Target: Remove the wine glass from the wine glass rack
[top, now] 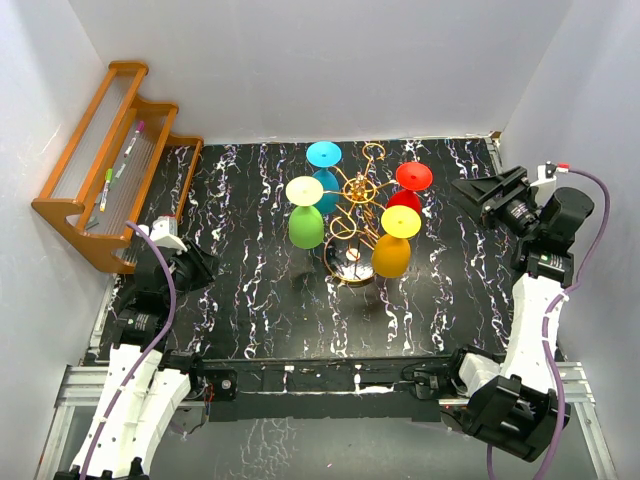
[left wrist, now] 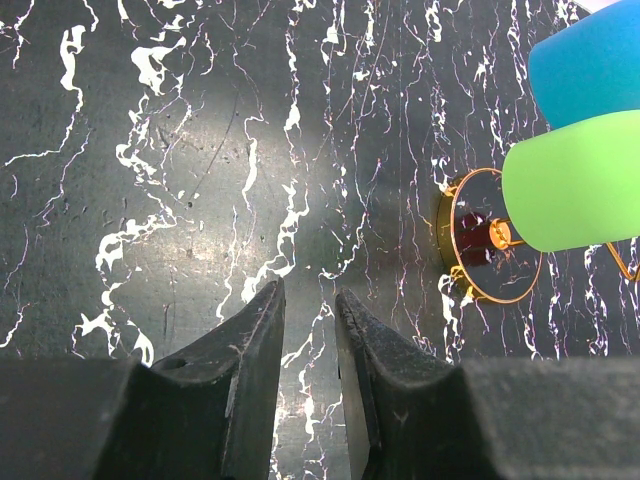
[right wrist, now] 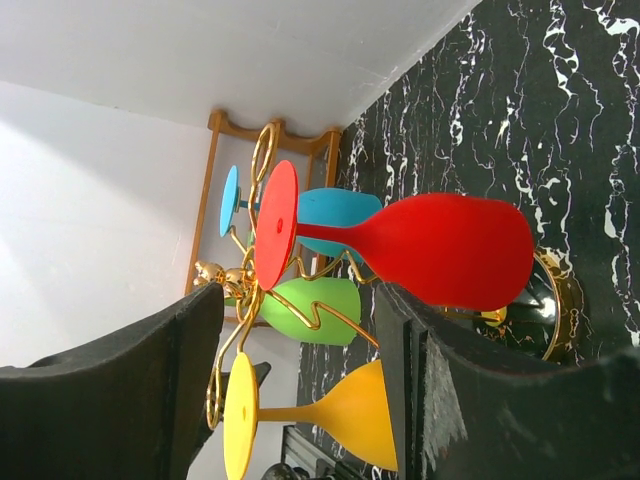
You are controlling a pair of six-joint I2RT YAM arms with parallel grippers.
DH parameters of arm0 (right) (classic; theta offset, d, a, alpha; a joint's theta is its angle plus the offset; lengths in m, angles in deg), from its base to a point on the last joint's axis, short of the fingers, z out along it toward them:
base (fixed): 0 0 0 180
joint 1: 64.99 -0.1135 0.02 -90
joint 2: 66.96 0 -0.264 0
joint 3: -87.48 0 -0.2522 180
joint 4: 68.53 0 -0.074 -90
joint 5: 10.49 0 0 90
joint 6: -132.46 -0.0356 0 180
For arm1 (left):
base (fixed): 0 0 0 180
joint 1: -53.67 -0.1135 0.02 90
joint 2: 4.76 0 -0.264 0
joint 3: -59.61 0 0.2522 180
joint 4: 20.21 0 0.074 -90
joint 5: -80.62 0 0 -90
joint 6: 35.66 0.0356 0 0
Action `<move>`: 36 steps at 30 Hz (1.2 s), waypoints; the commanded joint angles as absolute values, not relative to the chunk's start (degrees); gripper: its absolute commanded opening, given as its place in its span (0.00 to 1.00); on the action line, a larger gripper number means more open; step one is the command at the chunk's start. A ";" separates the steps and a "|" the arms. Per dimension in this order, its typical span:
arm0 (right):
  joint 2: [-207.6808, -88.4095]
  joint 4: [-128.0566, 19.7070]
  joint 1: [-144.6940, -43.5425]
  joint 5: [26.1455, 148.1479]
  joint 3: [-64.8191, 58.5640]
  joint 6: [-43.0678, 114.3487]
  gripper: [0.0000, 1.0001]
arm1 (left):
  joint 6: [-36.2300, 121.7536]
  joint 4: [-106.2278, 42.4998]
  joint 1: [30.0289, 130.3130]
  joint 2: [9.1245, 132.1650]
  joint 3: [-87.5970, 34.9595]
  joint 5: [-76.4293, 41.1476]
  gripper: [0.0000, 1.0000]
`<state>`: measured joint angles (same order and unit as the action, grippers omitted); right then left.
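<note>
1. Carrying everything is the black marbled surface (top: 260, 300), with the arms mounted at its near edge.
2. The wine glass rack (top: 358, 192) is seen around the middle of the surface, somewhat toward the far edge. Its gold loops are spread out from a central post.
3. Four glasses are hung on it upside down, foot up and bowl down, so each long axis is taken to run vertically. The red wine glass (right wrist: 440, 250) is hung on the side of the rack facing the right edge.
4. The right gripper (top: 468, 192) is held near the far right corner, level with the rack. Its jaws are spread wide with nothing between them. In the right wrist view the red glass is framed in the gap, with its stem lying from one jaw toward the other. A roll of the wrist is therefore judged necessary before closing across the bowl.
5. The left gripper (left wrist: 308, 295) is held by the left edge, well apart from the rack. Its jaws are drawn to a narrow gap and nothing is grasped. The right arm is judged the nearer.
</note>
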<state>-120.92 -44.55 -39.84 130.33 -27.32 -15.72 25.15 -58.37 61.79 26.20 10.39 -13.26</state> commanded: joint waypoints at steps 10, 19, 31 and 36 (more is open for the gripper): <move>-128.11 -38.09 -45.85 129.18 -15.32 -7.35 0.62 | 24.90 -57.70 62.11 26.22 9.23 -14.30 0.27; -134.12 -38.25 -51.67 125.70 -11.86 -6.15 0.59 | 24.90 -57.87 62.11 26.35 9.16 -14.13 0.27; -135.80 -40.43 -55.74 122.78 -12.38 -6.19 0.48 | 24.81 -57.87 62.13 26.35 9.13 -13.86 0.26; -135.18 -40.10 -55.76 121.00 -12.48 -6.20 0.35 | 24.81 -57.79 62.11 26.42 9.21 -13.86 0.26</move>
<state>-136.24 -36.95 -55.52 123.03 -14.56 -6.87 25.11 -58.37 61.79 26.26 10.39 -13.46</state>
